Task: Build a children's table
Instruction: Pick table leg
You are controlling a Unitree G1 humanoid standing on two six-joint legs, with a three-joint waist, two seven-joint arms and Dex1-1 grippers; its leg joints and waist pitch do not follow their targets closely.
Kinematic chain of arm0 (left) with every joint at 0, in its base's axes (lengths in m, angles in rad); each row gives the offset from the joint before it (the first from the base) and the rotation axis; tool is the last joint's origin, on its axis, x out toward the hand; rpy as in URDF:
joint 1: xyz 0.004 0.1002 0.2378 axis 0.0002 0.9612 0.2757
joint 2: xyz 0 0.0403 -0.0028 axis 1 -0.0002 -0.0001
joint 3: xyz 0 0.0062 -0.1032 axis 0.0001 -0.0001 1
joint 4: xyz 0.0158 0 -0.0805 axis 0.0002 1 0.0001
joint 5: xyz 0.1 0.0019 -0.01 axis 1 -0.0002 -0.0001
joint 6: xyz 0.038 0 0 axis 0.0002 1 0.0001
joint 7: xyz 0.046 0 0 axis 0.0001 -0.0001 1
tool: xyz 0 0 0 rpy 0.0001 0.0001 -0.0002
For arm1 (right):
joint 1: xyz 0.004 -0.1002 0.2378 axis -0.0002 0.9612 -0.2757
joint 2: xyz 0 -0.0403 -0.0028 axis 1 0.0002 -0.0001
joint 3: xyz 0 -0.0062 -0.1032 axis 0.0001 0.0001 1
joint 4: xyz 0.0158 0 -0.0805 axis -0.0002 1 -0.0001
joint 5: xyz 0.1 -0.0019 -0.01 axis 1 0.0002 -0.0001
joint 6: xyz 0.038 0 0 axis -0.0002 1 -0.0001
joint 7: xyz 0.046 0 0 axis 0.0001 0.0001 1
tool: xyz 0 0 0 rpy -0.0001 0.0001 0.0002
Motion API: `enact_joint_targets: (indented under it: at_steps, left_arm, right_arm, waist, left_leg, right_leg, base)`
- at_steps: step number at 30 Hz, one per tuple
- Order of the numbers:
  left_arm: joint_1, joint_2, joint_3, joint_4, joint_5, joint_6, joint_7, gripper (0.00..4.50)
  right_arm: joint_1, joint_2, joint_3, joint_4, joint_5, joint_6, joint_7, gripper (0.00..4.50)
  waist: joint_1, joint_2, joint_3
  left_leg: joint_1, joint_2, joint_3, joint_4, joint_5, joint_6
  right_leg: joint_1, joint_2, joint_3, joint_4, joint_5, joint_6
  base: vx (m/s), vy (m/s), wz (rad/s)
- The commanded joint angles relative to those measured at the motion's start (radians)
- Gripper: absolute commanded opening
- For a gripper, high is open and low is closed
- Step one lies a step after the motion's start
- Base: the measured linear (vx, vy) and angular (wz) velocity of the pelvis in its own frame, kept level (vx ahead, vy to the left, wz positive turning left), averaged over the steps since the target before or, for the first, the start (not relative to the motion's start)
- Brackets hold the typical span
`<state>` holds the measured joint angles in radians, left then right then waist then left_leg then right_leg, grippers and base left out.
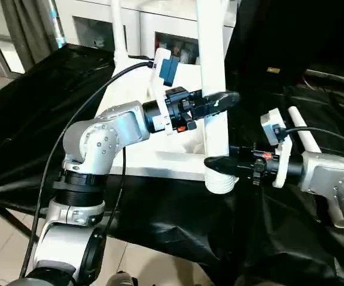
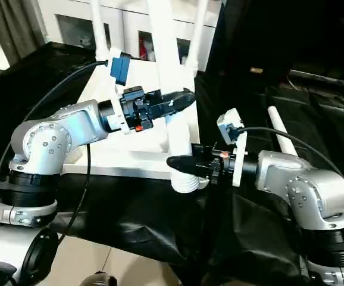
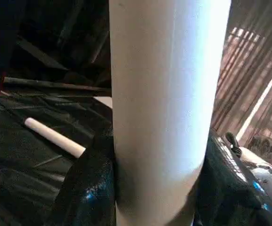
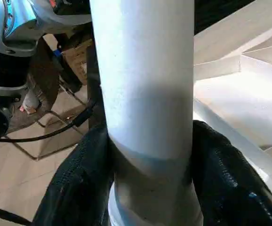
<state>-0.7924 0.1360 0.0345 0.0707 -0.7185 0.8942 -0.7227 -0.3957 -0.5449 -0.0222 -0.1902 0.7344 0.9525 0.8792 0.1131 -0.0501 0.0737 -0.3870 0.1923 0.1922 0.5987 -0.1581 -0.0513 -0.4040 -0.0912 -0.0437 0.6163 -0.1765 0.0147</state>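
The white tabletop (image 1: pixel 160 156) lies upside down on a surface draped in black cloth (image 1: pixel 178 226), its ribbed underside facing up. A white leg (image 1: pixel 215 89) stands upright at the tabletop's near corner, its threaded lower end held clear of the round corner socket (image 1: pixel 221 180). The left gripper (image 1: pixel 219 102) reaches in from the left and holds this leg partway up; in the left wrist view its black fingers (image 3: pixel 86 188) press against both sides of the tube, clenched on it. The right gripper (image 1: pixel 218 163) comes in from the right, lower down, just above the threaded end; in the right wrist view its fingers (image 4: pixel 75 188) lie against both sides of the leg near that end, grasping it. Two more legs (image 2: pixel 97 33) stand upright at the far side of the tabletop. A fourth leg (image 1: pixel 303 136) lies loose on the black cloth to the right, behind the right arm and well apart from the tabletop. Black cables run along both silver forearms.
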Motion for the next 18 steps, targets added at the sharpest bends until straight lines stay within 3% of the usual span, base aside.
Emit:
enact_joint_targets:
  at_steps: [1, 3, 6, 7, 10, 13, 18]
  left_arm:
    - [-0.027, -0.045, 0.052, 0.047, 0.0, -0.01, 0.101, 2.55]
    - [-0.029, -0.064, 0.062, 0.062, 0.012, -0.029, 0.136, 2.55]
    - [-0.011, -0.087, 0.027, 0.048, 0.096, -0.089, 0.22, 2.98]
    - [0.004, -0.112, 0.012, 0.027, 0.136, -0.098, 0.291, 3.01]
    - [0.02, -0.154, 0.023, -0.003, 0.144, -0.087, 0.372, 3.01]
    - [0.026, -0.179, 0.037, -0.017, 0.142, -0.091, 0.412, 2.71]
    - [0.03, -0.188, 0.033, -0.031, 0.156, -0.096, 0.442, 2.38]
  right_arm:
    - [-0.005, 0.008, 0.002, -0.001, -0.021, -0.003, -0.038, 2.04]
    - [-0.009, 0.016, 0.001, 0.003, -0.026, -0.006, -0.051, 2.01]
    - [-0.018, 0.04, -0.001, 0.011, -0.038, -0.015, -0.084, 1.95]
    - [-0.025, 0.062, -0.001, 0.017, -0.047, -0.025, -0.113, 1.95]
    - [-0.029, 0.086, 0.001, 0.021, -0.058, -0.037, -0.145, 1.94]
    - [-0.026, 0.098, 0.008, 0.025, -0.066, -0.044, -0.158, 1.94]
    - [-0.038, 0.116, 0.006, 0.038, -0.083, -0.053, -0.177, 1.94]
  waist:
    - [0.0, -0.014, -0.075]
    - [0.001, -0.015, -0.075]
    - [0.001, -0.014, -0.073]
    - [0.0, -0.011, -0.074]
    - [0.001, -0.012, -0.075]
    - [0.002, -0.013, -0.077]
    - [0.0, -0.008, -0.074]
  left_leg:
    - [0.018, 0.027, -0.009, -0.064, -0.179, -0.015]
    - [0.018, 0.026, -0.011, -0.065, -0.184, -0.015]
    - [0.019, 0.029, -0.013, -0.068, -0.195, -0.019]
    - [0.018, 0.031, -0.015, -0.069, -0.188, -0.021]
    - [0.016, 0.03, -0.015, -0.067, -0.172, -0.018]
    - [0.016, 0.028, -0.013, -0.066, -0.161, -0.009]
    - [0.017, 0.027, -0.014, -0.069, -0.188, -0.016]
  right_leg:
    - [0.046, -0.043, 0.03, -0.071, -0.223, -0.179]
    - [0.046, -0.044, 0.029, -0.075, -0.243, -0.17]
    - [0.044, -0.044, 0.03, -0.08, -0.257, -0.149]
    - [0.044, -0.044, 0.03, -0.076, -0.231, -0.148]
    - [0.046, -0.044, 0.029, -0.074, -0.197, -0.159]
    - [0.049, -0.043, 0.029, -0.073, -0.181, -0.17]
    - [0.045, -0.041, 0.028, -0.079, -0.225, -0.15]
  base:
    - [0.0, 0.0, 0.0]
    - [0.0, 0.0, 0.0]
    - [0.0, 0.0, 0.0]
    - [0.0, 0.0, 0.0]
    - [0.0, 0.0, 0.0]
    - [0.0, 0.0, 0.0]
    - [0.0, 0.0, 0.0]
